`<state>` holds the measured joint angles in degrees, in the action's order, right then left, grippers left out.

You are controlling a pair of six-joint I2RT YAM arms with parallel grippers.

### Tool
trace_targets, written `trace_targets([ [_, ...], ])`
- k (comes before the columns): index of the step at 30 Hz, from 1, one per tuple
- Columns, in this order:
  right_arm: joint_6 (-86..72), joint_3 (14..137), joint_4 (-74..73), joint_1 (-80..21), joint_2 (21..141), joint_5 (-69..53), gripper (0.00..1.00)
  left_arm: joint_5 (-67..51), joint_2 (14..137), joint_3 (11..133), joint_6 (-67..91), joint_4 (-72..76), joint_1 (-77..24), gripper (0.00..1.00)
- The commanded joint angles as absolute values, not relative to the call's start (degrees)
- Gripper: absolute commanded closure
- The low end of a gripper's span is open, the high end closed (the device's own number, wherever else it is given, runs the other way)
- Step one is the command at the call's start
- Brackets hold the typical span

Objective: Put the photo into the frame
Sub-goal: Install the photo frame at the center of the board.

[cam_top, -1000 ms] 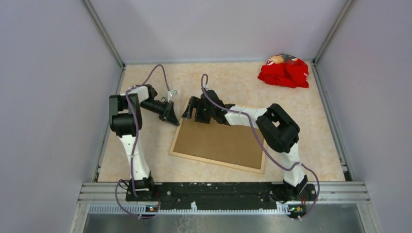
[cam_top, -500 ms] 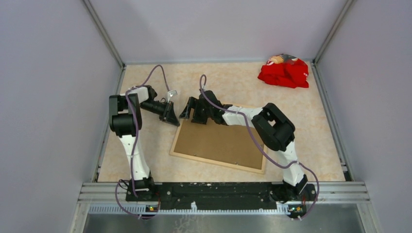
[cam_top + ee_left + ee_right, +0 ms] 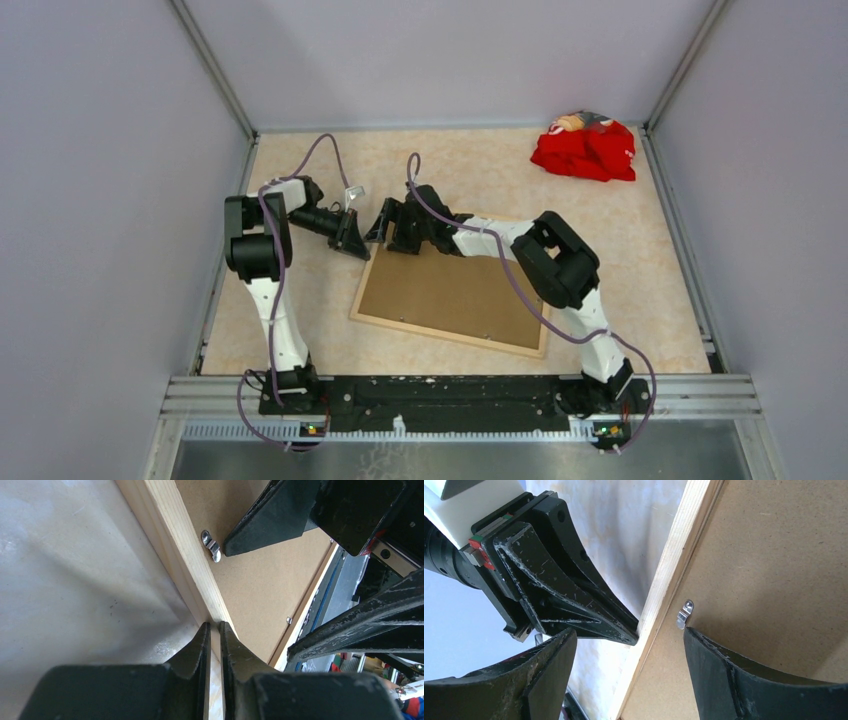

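The frame (image 3: pixel 440 333) lies face down on the table, its light wood rim around a brown backing board (image 3: pixel 450 295). The photo is hidden. My left gripper (image 3: pixel 360 250) is nearly shut, with its tips (image 3: pixel 213 626) against the outer side of the wood rim (image 3: pixel 175 535) near the far left corner. My right gripper (image 3: pixel 388 238) hangs open over that same corner. One of its fingers (image 3: pixel 549 665) is off the rim and the other (image 3: pixel 724 670) is over the board, just below a small metal clip (image 3: pixel 684 614). Nothing sits between them.
A red crumpled cloth (image 3: pixel 585 150) lies at the back right corner. Grey walls enclose the table on three sides, and a metal rail (image 3: pixel 460 395) runs along the near edge. Another small clip (image 3: pixel 289 620) sits further along the board.
My right gripper has slid a little to the left, toward the frame's far left corner, with its elbow following. The left gripper has stayed at the rim, and its jaws have stayed nearly shut.
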<state>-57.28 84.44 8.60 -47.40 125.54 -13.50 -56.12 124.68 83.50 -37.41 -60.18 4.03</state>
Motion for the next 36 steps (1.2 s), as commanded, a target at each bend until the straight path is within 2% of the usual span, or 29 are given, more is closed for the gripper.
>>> trace_targets([
  [1,-57.9,86.46,9.16,-48.05,126.97,-14.13,0.22,-53.82,124.66,82.01,-39.73,-57.31,3.35,0.85],
  [36,-61.97,86.57,11.26,-48.06,129.64,-9.05,0.22,-53.76,124.9,81.23,-40.72,-57.3,3.34,0.86],
])
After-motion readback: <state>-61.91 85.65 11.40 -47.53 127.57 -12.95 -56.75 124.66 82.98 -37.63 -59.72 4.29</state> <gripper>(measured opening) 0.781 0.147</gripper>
